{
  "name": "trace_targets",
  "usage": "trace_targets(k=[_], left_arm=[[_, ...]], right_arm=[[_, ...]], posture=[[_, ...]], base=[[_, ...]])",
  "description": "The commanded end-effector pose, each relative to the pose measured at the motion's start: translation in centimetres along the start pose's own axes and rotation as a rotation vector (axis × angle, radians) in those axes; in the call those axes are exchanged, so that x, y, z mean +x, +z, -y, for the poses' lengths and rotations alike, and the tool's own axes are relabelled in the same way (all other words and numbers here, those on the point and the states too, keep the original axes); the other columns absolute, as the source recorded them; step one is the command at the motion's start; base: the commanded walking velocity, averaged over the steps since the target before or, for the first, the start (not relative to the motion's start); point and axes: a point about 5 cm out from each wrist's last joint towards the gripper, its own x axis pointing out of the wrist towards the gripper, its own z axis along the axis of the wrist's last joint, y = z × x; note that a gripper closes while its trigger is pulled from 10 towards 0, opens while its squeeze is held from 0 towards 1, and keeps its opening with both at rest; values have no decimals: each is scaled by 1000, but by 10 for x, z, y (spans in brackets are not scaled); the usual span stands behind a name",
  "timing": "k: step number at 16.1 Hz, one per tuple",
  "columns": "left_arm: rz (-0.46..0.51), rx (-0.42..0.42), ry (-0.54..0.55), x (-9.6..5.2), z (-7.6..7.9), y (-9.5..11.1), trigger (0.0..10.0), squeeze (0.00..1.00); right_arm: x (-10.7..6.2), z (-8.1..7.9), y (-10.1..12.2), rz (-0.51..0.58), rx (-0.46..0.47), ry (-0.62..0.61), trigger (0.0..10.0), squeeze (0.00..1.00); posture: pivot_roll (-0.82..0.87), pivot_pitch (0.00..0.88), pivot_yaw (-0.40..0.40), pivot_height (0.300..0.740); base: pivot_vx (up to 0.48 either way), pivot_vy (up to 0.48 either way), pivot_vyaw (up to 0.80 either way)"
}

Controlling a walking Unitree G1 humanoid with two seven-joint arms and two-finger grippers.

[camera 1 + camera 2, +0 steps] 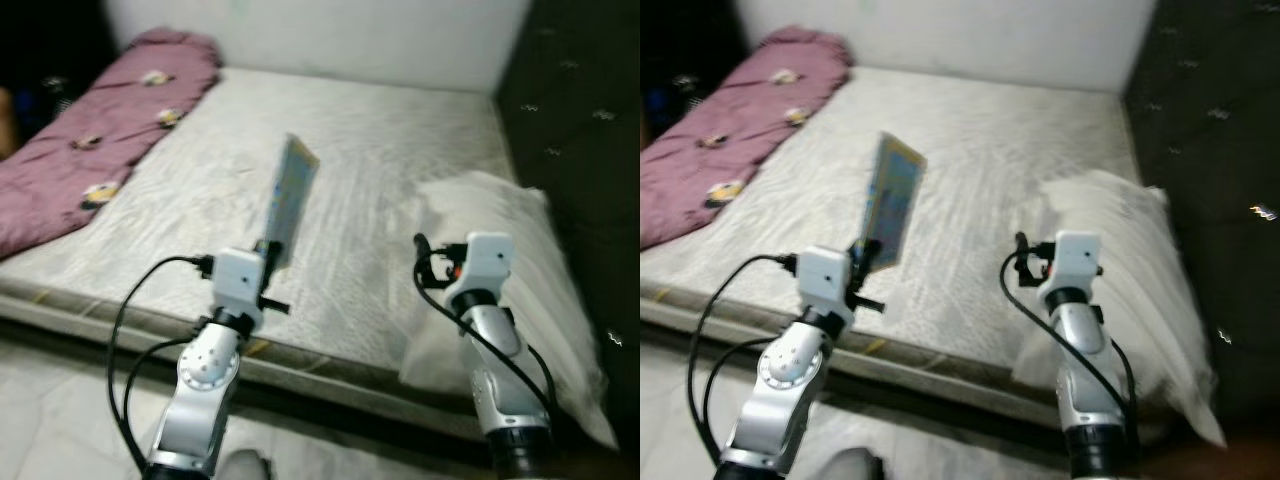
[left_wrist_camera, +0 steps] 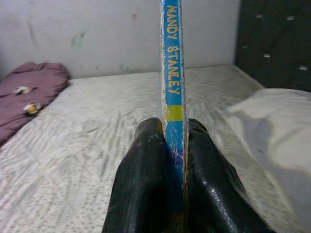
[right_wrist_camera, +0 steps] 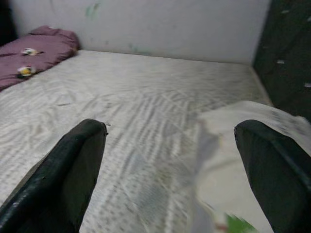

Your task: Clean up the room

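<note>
Here the left gripper (image 2: 167,145) is clamped on a thin book (image 1: 290,198), its two black fingers (image 2: 141,179) pressed flat against either side of the blue spine that reads "MANDY STANLEY". The book stands nearly upright, lifted clear above the near part of the bed (image 1: 390,150) and touching nothing but the fingers. The right gripper (image 3: 170,170) hovers with its fingers spread wide and nothing between them, held over the near edge of the mattress just beside the white pillow (image 1: 520,290).

The pillow lies along the right side of the bed, against the dark tufted headboard (image 1: 580,120). A maroon blanket (image 1: 90,150) with small patches on it lies bunched along the far left side, unfolded.

As for progress, the tidying looks to be at an early or middle stage: the book is picked up but not yet put anywhere, and no shelf or table for it is in view. The blanket seems to need folding or straightening, and the pillow sits slightly askew, hanging over the near edge of the mattress. The rest of the mattress bears no loose items.
</note>
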Motion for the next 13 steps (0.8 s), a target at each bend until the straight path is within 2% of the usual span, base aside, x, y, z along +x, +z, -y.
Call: trace_targets(k=[1, 8, 13], left_arm=[[51, 18, 26, 1, -10, 11, 10000, 0], [49, 7, 29, 1, -9, 11, 10000, 0], [25, -13, 49, 1, -6, 8, 10000, 0]], right_arm=[[3, -8, 6, 20, 6, 18, 10000, 0], [2, -7, 4, 14, 3, 18, 10000, 0], [1, -7, 3, 10, 2, 16, 10000, 0]], posture=[[-20, 34, -17, 740], [-21, 38, -17, 740], [-20, 37, -18, 740]], base=[[375, 0, 0], [370, 0, 0], [0, 0, 0]])
